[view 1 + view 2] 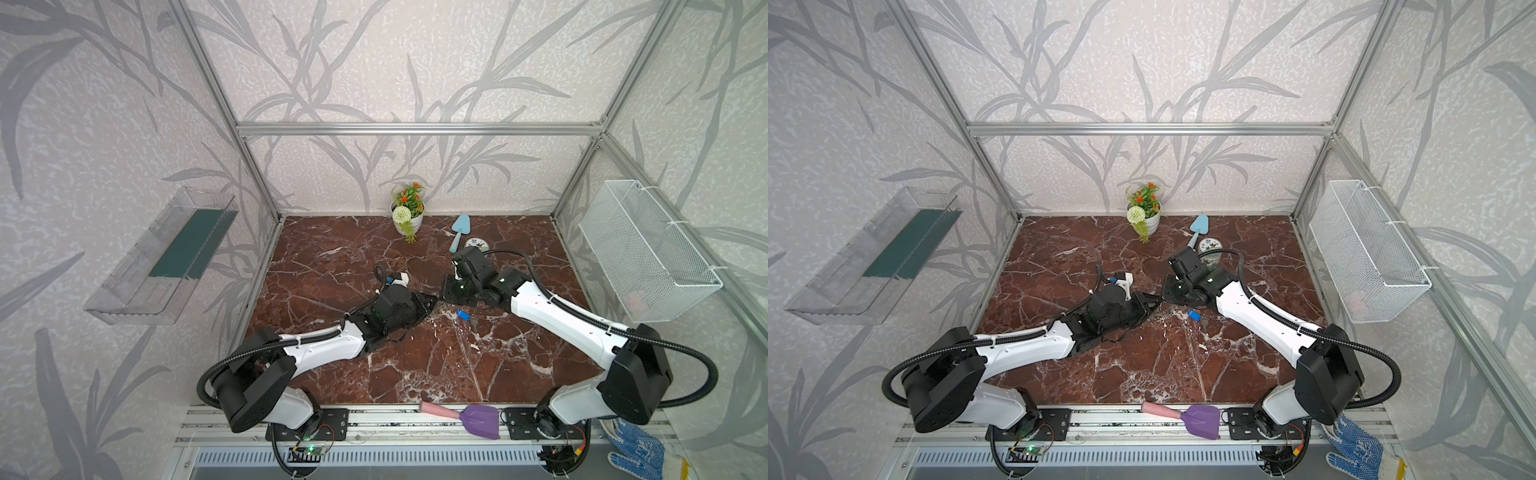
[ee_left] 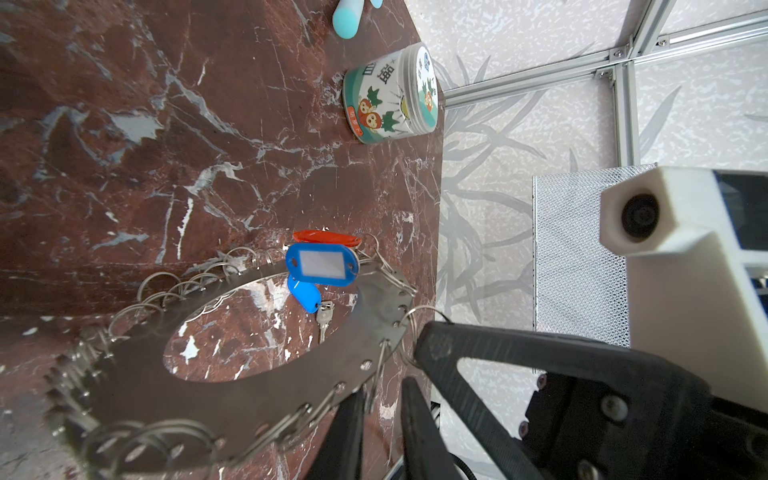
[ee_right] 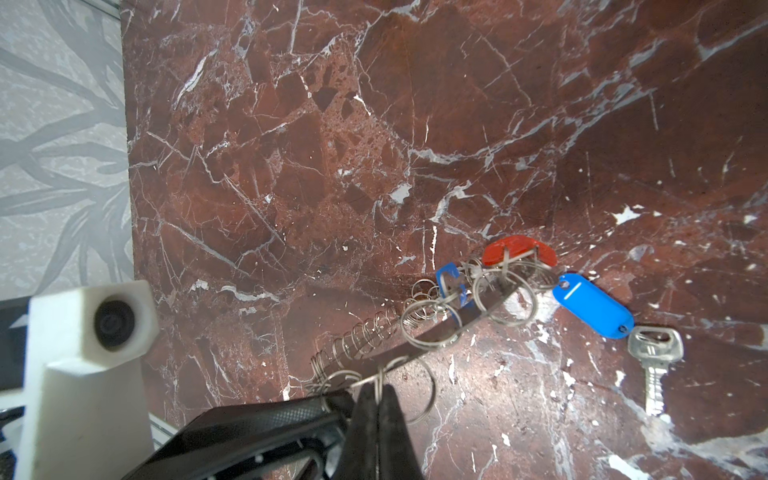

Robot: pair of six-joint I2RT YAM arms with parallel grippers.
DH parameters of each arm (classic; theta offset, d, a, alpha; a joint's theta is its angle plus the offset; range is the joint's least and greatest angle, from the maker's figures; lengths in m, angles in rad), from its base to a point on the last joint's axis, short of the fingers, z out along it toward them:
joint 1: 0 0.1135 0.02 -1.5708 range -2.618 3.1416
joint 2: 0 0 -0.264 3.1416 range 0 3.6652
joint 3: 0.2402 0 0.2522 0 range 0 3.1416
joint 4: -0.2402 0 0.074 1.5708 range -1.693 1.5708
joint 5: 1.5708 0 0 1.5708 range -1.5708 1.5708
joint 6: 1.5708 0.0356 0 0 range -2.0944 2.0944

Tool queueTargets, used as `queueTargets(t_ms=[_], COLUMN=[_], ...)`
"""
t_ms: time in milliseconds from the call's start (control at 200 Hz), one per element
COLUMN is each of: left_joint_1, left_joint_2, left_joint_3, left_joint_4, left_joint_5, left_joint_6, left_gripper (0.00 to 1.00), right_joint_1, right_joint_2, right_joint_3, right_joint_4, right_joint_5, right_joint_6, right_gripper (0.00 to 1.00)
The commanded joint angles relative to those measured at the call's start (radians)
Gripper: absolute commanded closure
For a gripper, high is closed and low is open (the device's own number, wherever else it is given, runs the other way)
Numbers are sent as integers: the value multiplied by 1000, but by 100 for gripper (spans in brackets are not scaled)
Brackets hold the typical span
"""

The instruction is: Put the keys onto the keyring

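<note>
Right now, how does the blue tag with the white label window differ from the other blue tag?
The windowed blue tag shows a white label; the other blue tag shows plain blue. The windowed tag sits up against the keyring's rim among its split rings; the other lies on the table. The other carries a silver key; none shows on the windowed tag. Both are blue oval plastic.

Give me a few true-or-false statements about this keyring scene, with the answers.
1. The right gripper is shut on the keyring. True.
2. Every key tag is blue. False: among the keys, one carries a red tag.
3. The flower pot lies tipped over. False: it stands upright.
4. A purple scoop lies at the front edge of the table. True.
</note>
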Motion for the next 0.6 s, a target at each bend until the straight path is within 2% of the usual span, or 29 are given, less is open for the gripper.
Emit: queueTargets(t_ms=[0, 420, 600], left_joint_1=[-4, 2, 7], left_joint_2=[-6, -48, -78], left_joint_3=[-13, 9, 148], left_joint_4=[-4, -135, -420], left_joint_5=[-25, -73, -76], left_joint_6=[-15, 14, 175], left_gripper=[83, 100, 100], right_joint_1=[5, 9, 25], right_joint_2=[-42, -90, -121], right_joint_3=[-14, -73, -110], right_joint_4=[21, 58, 108], right_joint_5=[-8, -4, 5], right_joint_6=[2, -3, -21], right_gripper=[100, 100, 100])
